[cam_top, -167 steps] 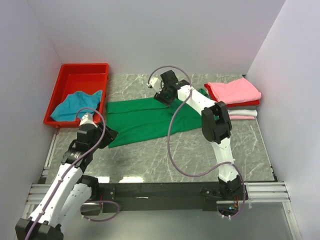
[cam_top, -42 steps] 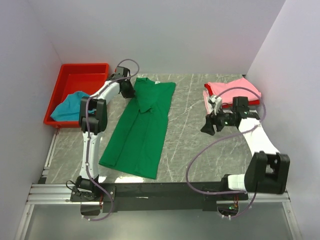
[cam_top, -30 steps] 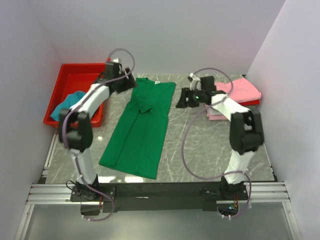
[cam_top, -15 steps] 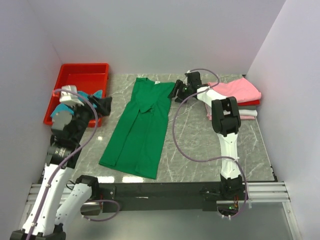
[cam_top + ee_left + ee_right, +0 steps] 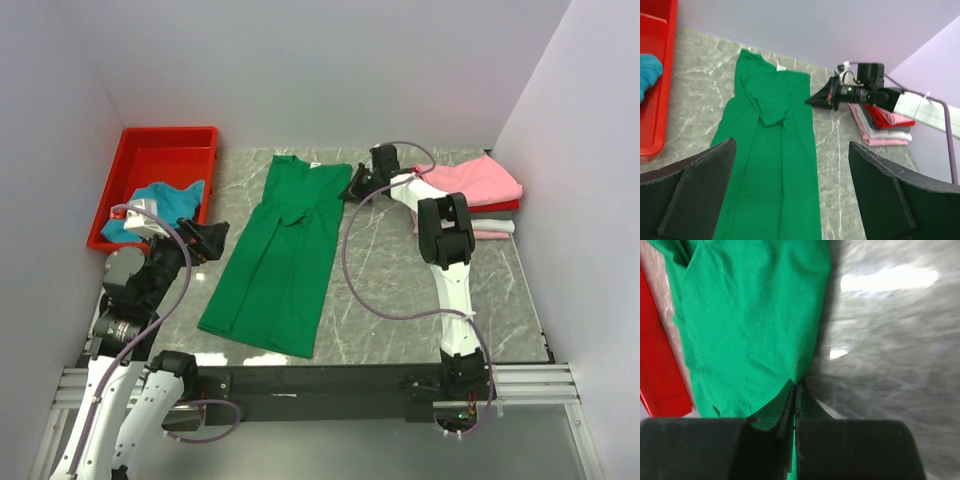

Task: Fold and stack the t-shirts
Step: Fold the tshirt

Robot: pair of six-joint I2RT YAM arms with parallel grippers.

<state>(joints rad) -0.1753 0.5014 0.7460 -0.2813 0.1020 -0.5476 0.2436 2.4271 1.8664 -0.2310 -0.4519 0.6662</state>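
Green shirt (image 5: 275,260) lies lengthwise at mid-frame, folded narrow. Right gripper (image 5: 352,187) is pinched shut on the shirt's upper right edge, probably to lift it for the next fold. Left gripper (image 5: 212,241) gapes wide at lower left, off the cloth, holding nothing. Folded stack (image 5: 470,185) sits upper right. How much cloth is caught: unclear in the wrist view

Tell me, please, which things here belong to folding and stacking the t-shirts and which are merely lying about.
Part of the job: green t-shirt, its edge pinched by the right gripper; teal-blue t-shirt in the red tray; folded stack, pink on top.
Lying about: red tray; marble table.
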